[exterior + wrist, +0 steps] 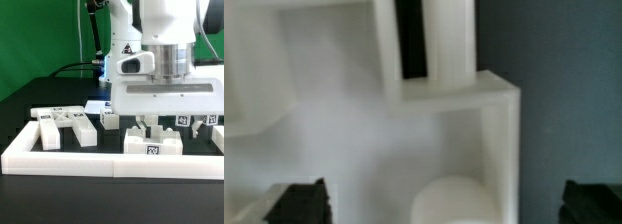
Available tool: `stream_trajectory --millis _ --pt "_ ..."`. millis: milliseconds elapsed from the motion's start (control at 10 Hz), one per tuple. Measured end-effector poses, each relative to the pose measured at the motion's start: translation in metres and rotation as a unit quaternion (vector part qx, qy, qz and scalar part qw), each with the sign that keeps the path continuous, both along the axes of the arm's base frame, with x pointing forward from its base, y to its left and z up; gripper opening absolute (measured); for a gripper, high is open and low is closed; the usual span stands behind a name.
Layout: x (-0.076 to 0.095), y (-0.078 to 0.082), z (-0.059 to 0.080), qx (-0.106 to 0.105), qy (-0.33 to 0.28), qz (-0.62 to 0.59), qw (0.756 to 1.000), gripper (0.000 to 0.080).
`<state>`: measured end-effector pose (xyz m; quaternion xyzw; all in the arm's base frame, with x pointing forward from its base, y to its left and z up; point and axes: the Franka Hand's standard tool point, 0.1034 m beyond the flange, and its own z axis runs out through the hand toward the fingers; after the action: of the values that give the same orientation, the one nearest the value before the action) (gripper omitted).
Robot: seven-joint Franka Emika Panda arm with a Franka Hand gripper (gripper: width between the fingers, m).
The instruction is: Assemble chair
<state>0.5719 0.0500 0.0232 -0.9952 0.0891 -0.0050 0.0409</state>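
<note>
**A:** While the pincer (168, 122) hangs low over the bench (25, 108), where do we find the chair (152, 140) in the exterior view?

**B:** We find it only as loose white parts. A tagged block (150, 147) lies right under the arm, just inside the low wall (60, 158). A flat slotted piece (62, 124) lies well apart on the exterior view's left. Smaller tagged bits (185, 121) sit behind the arm. We can make out nothing joined.

**A:** Can we read the fingers from there?

**B:** Yes, both show below the broad white hand, wide apart.

**A:** And the wrist view?

**B:** There the pincer (441, 203) stands wide. Its dark fingertips (295, 203) are far apart, with a white part (464, 120) between them that seems to touch neither. The dark bench (562, 90) shows beside that part. We cannot tell whether it is the tagged block.

**A:** So how do we take it up well?

**B:** We judge this to be the approach to a grasp. We should centre the part between the pads and square the wrist to its straight edges. Then we come down until the pads face flat sides, not a thin rim. We should close slowly and watch for twisting, since an off-centre pinch could spin the part. Lifting straight up should clear the nearby wall.
</note>
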Motion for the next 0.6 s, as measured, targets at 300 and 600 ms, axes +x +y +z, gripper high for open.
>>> stream_trajectory --millis 300,600 --pt "-0.0063 0.0078 -0.0099 0.000 0.009 0.006 1.000 0.0650" --pt "-0.0085 0.0103 -0.0113 0.000 0.011 0.010 1.000 0.0528"
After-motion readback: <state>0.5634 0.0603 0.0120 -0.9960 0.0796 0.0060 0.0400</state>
